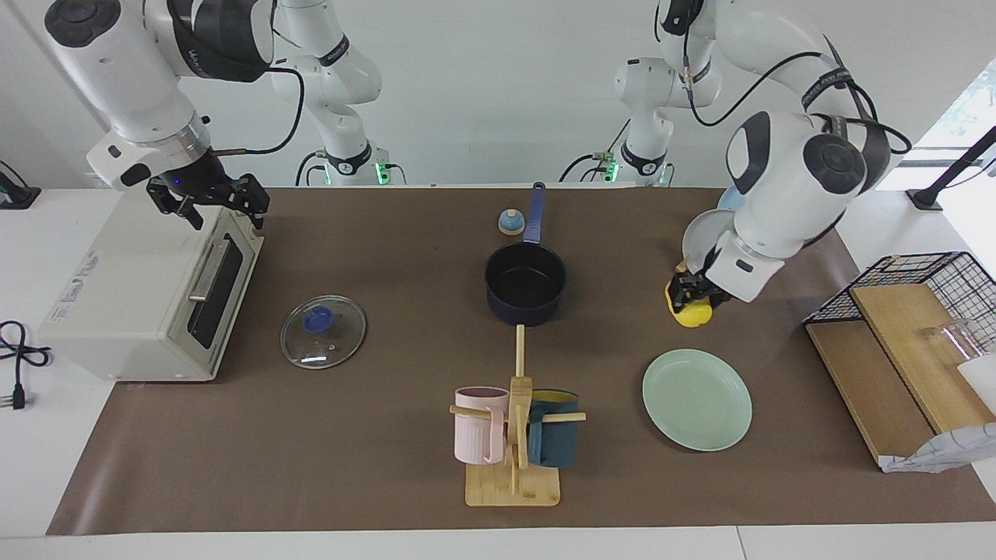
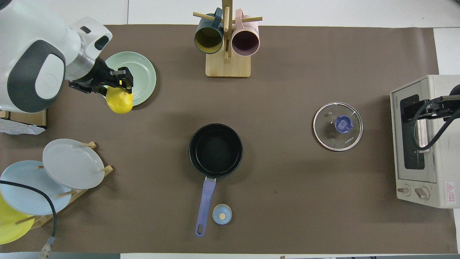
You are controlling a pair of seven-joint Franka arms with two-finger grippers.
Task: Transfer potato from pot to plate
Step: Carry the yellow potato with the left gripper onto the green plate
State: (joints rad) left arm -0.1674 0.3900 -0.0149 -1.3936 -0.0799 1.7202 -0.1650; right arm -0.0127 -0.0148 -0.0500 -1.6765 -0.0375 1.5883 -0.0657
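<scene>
The yellow potato [image 1: 692,313] [image 2: 119,101] hangs in my left gripper [image 1: 689,297] [image 2: 118,89], which is shut on it from above. It is held in the air over the mat at the rim of the mint-green plate [image 1: 696,399] [image 2: 142,73], on the rim's side toward the robots. The plate has nothing on it. The navy pot [image 1: 525,281] [image 2: 215,150] stands mid-table with its black inside bare and its blue handle pointing toward the robots. My right gripper [image 1: 214,204] waits over the toaster oven with its fingers apart.
A glass lid [image 1: 323,331] [image 2: 337,126] lies between the pot and the toaster oven [image 1: 148,288] [image 2: 424,144]. A mug tree [image 1: 513,435] [image 2: 227,54] holds two mugs. A plate rack [image 2: 64,169] and a small blue bell [image 2: 222,214] stand nearer the robots. A wire basket [image 1: 934,280] stands at the left arm's end.
</scene>
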